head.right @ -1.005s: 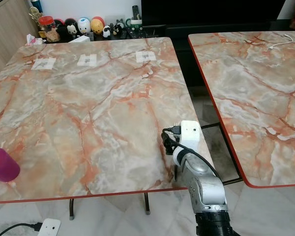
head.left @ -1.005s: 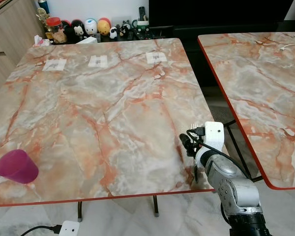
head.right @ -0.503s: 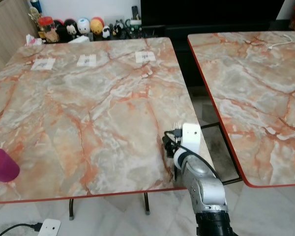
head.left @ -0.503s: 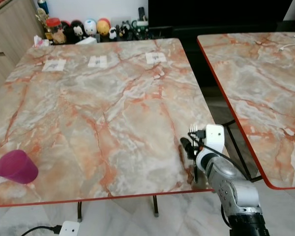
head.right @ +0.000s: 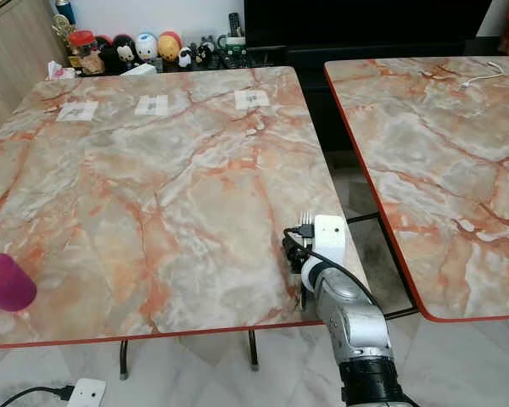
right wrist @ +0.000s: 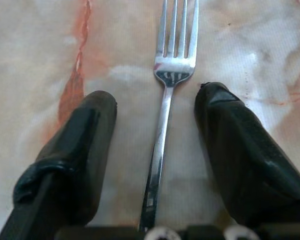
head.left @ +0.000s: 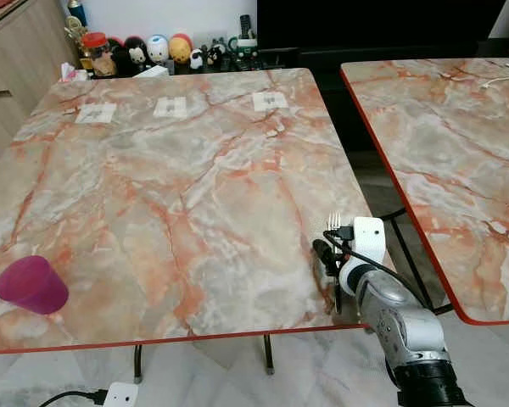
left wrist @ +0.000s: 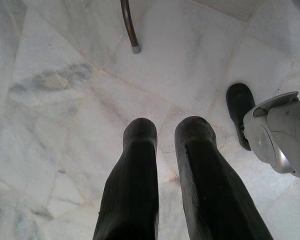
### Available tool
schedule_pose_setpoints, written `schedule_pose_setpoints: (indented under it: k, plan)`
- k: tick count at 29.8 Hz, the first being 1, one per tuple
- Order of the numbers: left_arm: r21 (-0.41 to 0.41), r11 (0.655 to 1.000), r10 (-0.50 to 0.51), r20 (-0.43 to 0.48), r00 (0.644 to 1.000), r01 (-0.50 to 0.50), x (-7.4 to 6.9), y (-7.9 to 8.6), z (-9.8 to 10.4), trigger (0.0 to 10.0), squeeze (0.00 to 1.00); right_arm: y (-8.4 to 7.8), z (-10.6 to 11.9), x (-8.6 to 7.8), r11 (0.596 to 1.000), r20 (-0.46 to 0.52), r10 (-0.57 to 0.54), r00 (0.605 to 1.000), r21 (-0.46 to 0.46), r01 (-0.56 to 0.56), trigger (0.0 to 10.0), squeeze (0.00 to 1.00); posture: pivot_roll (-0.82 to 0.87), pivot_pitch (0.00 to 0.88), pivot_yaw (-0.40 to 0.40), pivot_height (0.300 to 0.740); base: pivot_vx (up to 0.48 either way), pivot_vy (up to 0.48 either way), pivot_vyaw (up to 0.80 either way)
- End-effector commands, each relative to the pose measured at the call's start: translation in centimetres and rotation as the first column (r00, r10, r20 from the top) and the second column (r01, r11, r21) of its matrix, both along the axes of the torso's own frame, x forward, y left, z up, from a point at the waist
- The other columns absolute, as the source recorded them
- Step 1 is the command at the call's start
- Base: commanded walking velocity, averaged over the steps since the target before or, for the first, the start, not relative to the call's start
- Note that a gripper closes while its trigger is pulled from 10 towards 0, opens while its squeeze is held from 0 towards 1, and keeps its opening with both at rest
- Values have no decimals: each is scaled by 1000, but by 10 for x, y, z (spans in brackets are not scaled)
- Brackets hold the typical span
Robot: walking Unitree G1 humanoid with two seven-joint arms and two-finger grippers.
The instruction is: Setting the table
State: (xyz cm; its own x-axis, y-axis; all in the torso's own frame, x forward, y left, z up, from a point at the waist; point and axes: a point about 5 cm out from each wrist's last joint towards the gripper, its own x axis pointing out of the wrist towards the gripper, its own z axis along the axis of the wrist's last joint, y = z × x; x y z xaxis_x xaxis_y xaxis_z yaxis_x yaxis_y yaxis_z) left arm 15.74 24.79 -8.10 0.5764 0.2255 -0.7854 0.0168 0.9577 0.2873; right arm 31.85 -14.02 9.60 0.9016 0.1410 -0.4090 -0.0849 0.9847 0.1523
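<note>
A home dining room: marble-patterned tables (head.left: 187, 186), toy figurines (head.left: 157, 48)

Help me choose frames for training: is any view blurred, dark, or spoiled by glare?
Eye views: sharp, evenly lit, soft sheen on the marble table near the right gripper. Right wrist view: fork crisp with bright reflections, open fingers slightly soft. Left wrist view: bright; left gripper over the floor, no blur.

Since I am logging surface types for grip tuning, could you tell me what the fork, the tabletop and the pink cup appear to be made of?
Fork: polished metal, probably stainless steel, judging by its mirror-like reflections.
Tabletop: marble-patterned with orange veins and a thin red edge; likely a printed laminate, though real stone cannot be ruled out.
Pink cup: opaque, evenly coloured magenta with a dull sheen, most likely plastic.
</note>
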Motion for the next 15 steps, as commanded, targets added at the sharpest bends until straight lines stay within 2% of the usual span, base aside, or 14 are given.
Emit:
schedule_pose_setpoints:
  k: [1,15]
  plan:
    - [-4,1000,5,-34,999,-6,-9,-1,-4,10000,0,0,-12,-4,1000,-55,5,998,-3,-6,0,0,-67,115,12,740,0,0,0]
    - [-4,1000,1,-40,999,-1,-10,-1,-5,10000,0,3,-13,-3,999,-39,35,999,-12,-35,0,0,-61,95,13,740,0,0,0]
